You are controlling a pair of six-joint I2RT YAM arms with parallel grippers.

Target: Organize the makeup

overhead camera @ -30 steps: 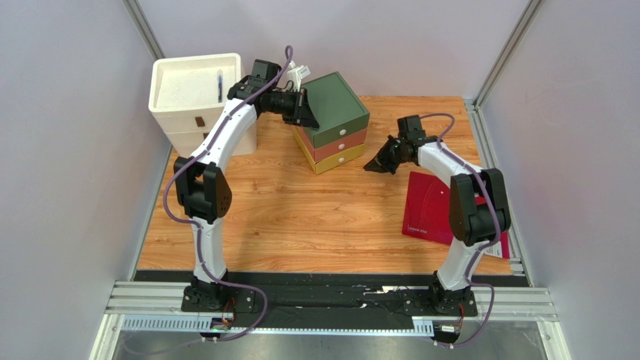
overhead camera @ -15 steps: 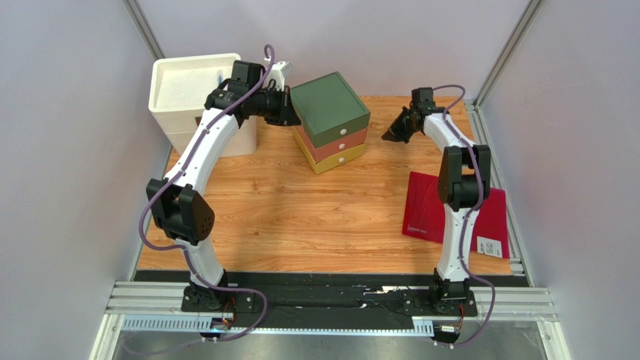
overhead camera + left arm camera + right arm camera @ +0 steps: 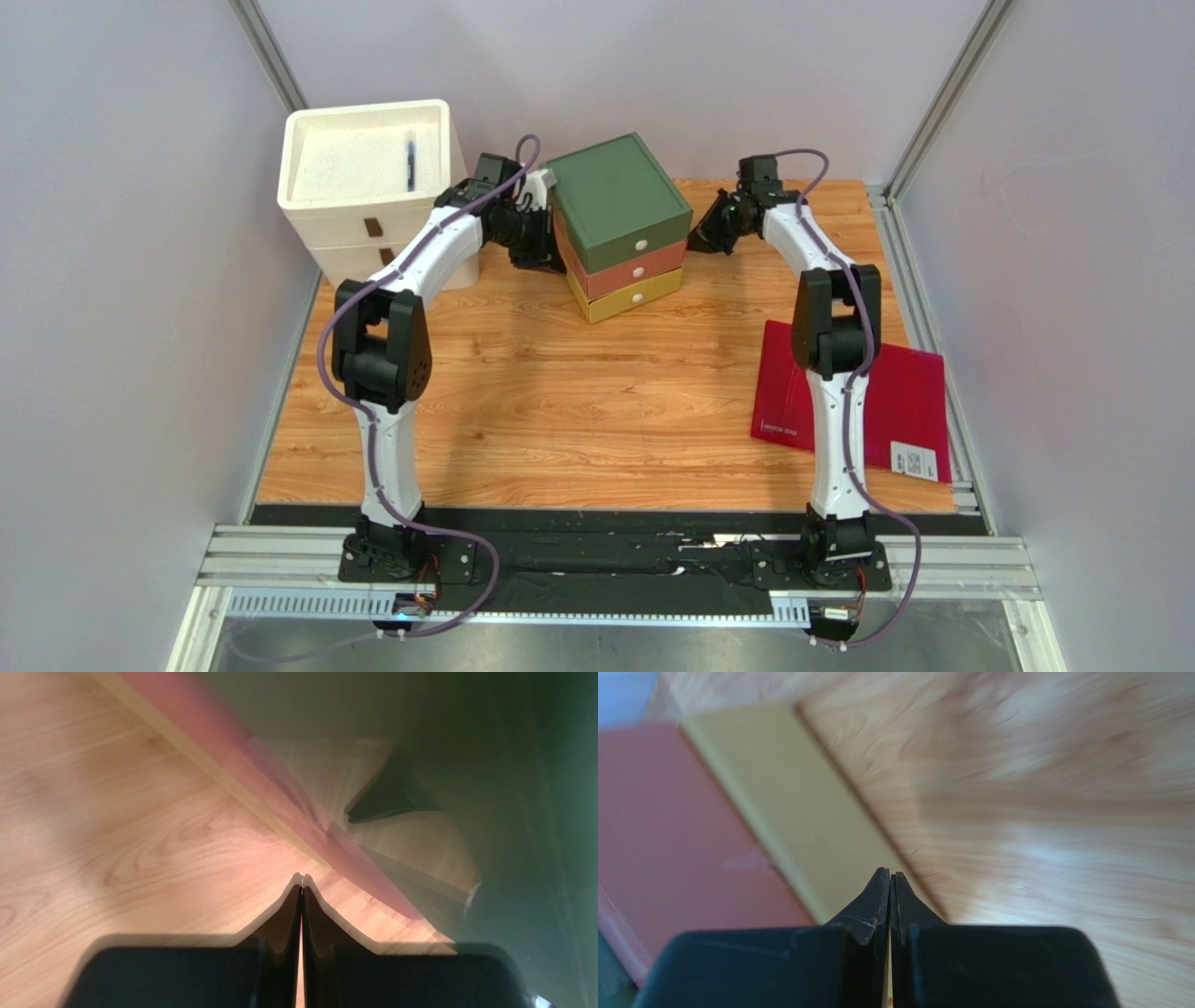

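Flanking the three-drawer box (image 3: 617, 210), both arms reach to the back of the desk (image 3: 561, 406). The left pincer (image 3: 302, 880) is clamped tight with nothing in it, right up by the box's left side; can't tell if it's actually touching. Same deal for the right pincer (image 3: 890, 876), pinched closed and empty near the box's right side, with the yellow drawer (image 3: 773, 805) and pink drawer (image 3: 661, 833) filling its view. The only makeup-looking thing I can spot is a thin dark stick (image 3: 410, 160) lying in the white foam bin (image 3: 316, 210) in the back left corner. The dark red folder (image 3: 807, 392) lies flat on the right, well apart from the box.
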